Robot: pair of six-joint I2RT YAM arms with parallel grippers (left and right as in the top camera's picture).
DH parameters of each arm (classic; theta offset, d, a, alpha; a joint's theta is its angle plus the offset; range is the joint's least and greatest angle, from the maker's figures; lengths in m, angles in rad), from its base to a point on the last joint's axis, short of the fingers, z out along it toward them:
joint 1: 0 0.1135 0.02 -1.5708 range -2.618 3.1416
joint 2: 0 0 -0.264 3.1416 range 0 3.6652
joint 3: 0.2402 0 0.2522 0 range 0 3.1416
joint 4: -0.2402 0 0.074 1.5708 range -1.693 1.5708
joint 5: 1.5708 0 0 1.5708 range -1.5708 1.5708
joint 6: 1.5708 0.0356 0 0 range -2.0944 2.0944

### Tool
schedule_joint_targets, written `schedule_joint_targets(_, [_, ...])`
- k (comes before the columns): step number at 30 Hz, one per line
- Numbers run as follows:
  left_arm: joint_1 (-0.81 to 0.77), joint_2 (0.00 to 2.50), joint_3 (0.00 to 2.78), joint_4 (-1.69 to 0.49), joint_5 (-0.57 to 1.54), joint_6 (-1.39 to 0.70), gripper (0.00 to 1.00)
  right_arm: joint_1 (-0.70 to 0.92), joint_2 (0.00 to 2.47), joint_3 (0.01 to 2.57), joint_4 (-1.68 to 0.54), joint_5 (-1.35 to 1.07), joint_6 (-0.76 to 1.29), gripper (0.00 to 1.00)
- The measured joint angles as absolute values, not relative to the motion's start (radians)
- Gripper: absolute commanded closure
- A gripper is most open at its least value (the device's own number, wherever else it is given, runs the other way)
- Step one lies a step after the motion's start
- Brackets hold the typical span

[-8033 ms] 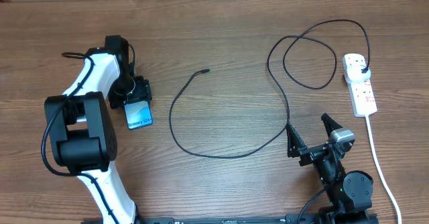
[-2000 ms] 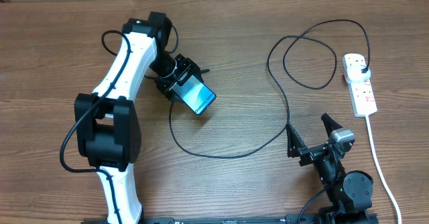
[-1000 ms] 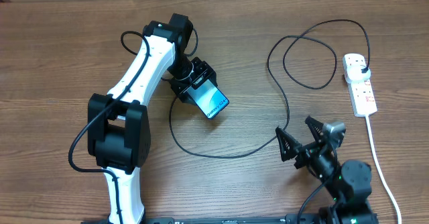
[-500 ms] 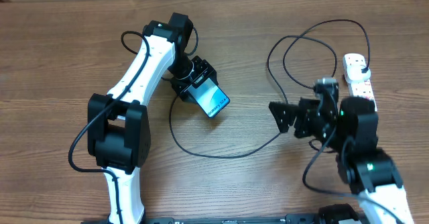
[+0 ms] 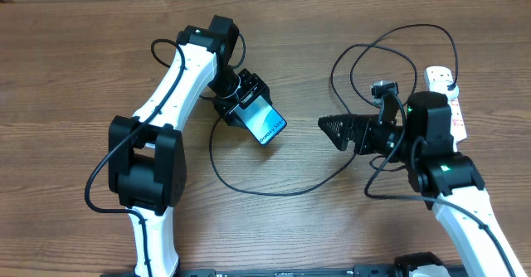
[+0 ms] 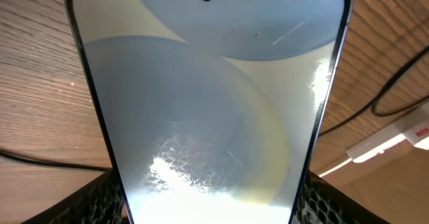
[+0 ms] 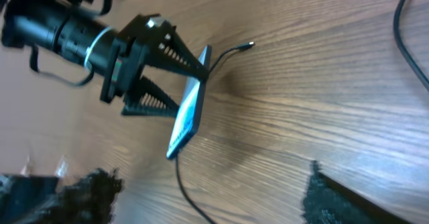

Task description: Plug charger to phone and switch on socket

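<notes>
My left gripper (image 5: 247, 107) is shut on the phone (image 5: 265, 125) and holds it tilted above the table; its light blue screen fills the left wrist view (image 6: 208, 96). The right wrist view shows the phone edge-on (image 7: 188, 117). The charger's black cable (image 5: 274, 190) loops over the table to its plug in the white socket (image 5: 437, 76) at the far right. Its connector tip (image 7: 249, 45) lies on the wood just behind the phone. My right gripper (image 5: 332, 132) is open and empty, pointing left at the phone from about a hand's width away.
The socket's thick white cord (image 5: 469, 157) runs toward the front right edge. Cable loops (image 5: 382, 70) lie behind my right arm. The socket (image 6: 402, 133) and cable (image 6: 395, 93) also show in the left wrist view.
My right arm has lifted from the table's front edge and swung back and left toward the phone, gripper open. My left gripper carried the phone from the far left to the middle.
</notes>
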State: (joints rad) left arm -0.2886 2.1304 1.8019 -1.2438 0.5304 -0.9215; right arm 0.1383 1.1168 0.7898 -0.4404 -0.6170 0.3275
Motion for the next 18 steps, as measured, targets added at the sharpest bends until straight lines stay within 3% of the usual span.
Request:
schedule_joint_targets(4, [-0.289,2.13,1.802,-1.243,0.561,-0.929,0.56,0.146,1.187,0.79,-0.394,-0.622,0.41,0.26])
schedule_joint_targets(18, [-0.289,2.13,1.802,-1.23,0.609,-1.045,0.55,0.282,1.29,0.79,-0.279,-0.538,0.672,0.26])
